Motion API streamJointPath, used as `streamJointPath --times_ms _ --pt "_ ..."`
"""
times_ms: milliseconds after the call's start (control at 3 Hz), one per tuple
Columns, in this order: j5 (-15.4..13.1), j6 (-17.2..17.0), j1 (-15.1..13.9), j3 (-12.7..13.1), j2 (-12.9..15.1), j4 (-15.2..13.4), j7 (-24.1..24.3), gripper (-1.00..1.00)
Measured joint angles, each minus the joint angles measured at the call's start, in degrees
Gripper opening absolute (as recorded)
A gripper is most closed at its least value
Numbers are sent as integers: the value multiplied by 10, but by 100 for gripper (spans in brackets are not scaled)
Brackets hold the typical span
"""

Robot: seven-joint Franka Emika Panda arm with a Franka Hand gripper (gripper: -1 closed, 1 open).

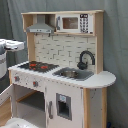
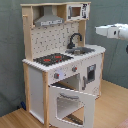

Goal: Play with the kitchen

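The tall white and light-wood toy kitchen (image 2: 62, 62) fills the middle of both exterior views, and its windowed oven door (image 2: 72, 105) hangs open at lower centre. At the right edge of the second exterior view, the white robot arm (image 2: 112, 31) reaches in level, apart from the kitchen. Whether its gripper is released or clenched, I cannot tell.

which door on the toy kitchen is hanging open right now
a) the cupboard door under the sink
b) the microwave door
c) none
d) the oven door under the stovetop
d: in the second exterior view the windowed oven door is swung out sideways and open below the stovetop of the kitchen.
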Motion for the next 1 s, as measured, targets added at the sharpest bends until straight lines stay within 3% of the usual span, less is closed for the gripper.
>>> streamJointPath --times_ms 333,1000 --pt "0 41 -38 -16 16 3 -6 100" --pt "0 132 -117 -20 46 19 -12 100"
